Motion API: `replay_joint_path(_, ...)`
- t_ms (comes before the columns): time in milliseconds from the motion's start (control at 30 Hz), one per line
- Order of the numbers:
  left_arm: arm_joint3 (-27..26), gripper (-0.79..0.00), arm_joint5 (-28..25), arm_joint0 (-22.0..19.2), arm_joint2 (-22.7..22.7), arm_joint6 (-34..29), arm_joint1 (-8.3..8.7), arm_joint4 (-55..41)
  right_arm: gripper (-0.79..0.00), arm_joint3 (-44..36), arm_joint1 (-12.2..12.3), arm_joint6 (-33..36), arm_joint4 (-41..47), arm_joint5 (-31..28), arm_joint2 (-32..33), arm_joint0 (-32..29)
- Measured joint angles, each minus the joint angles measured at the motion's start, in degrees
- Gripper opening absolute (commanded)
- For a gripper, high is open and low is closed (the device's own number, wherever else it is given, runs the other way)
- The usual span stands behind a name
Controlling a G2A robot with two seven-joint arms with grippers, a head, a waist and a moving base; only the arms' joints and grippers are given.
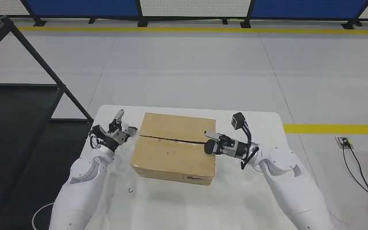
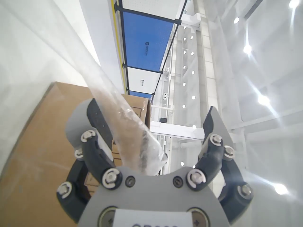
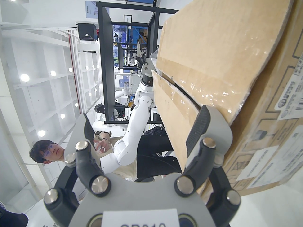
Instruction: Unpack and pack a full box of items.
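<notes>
**Both tools open at either end of the closed box**

The cardboard box (image 1: pixel 172 152) sits in the middle of the white counter (image 1: pixel 247 123). Its top flaps are folded shut and meet along a seam (image 1: pixel 172 139) that runs from side to side.

The left arm is bent at the elbow, with its forearm running up along the counter's left side. The left tool (image 1: pixel 122 131) is just beside the box's left wall and tilted upward. In the left wrist view this tool (image 2: pixel 152 109) has its fingers spread wide and grips nothing. A strip of clear crinkled tape (image 2: pixel 123 109) lies along the inside of one finger (image 2: pixel 97 119), with the box (image 2: pixel 35 154) behind it.

The right arm reaches in from the counter's right side, forearm nearly level. The right tool (image 1: pixel 210 144) points at the right end of the seam. In the right wrist view its fingers (image 3: pixel 143 116) are also wide apart and hold nothing. One finger (image 3: pixel 201 128) lies against the flap edge of the box (image 3: pixel 213 48).
</notes>
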Motion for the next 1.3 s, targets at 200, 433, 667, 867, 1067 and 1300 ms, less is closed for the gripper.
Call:
replay_joint_path(200, 0.7, 0.000, -6.3, 0.3, -1.4, -0.1, -0.48, -4.5, 0.000, -1.1, 0.3, -0.3, -0.1, 0.3, 0.6, -1.1)
replay_joint_path(433, -1.1, 0.000, -10.5, 2.0, -4.1, -1.8, -0.26, -7.0, 0.000, -1.6, 0.4, -0.2, -0.1, 0.4, 0.6, -1.3)
replay_joint_path(667, -4.3, 0.000, -11.2, 3.7, -6.7, -1.5, 0.20, -7.3, 0.000, -1.3, 0.5, 0.1, 0.1, 0.2, 0.3, -1.1)
replay_joint_path(867, -7.6, 0.000, -10.7, 5.3, -9.2, -0.4, 0.72, -6.7, 0.000, -1.1, 0.5, 0.0, 0.3, -0.2, 0.3, -1.1)
replay_joint_path(1067, -13.0, 0.000, -11.2, 8.1, -10.9, 0.8, 1.09, -4.8, 0.000, -0.9, 0.6, 0.1, 0.6, -0.3, 0.2, -1.0)
replay_joint_path(1300, -19.4, 0.000, -11.6, 11.2, -12.1, 3.9, 1.36, -1.0, 0.000, -0.8, 0.5, -0.5, 0.7, -0.3, -0.1, -0.7)
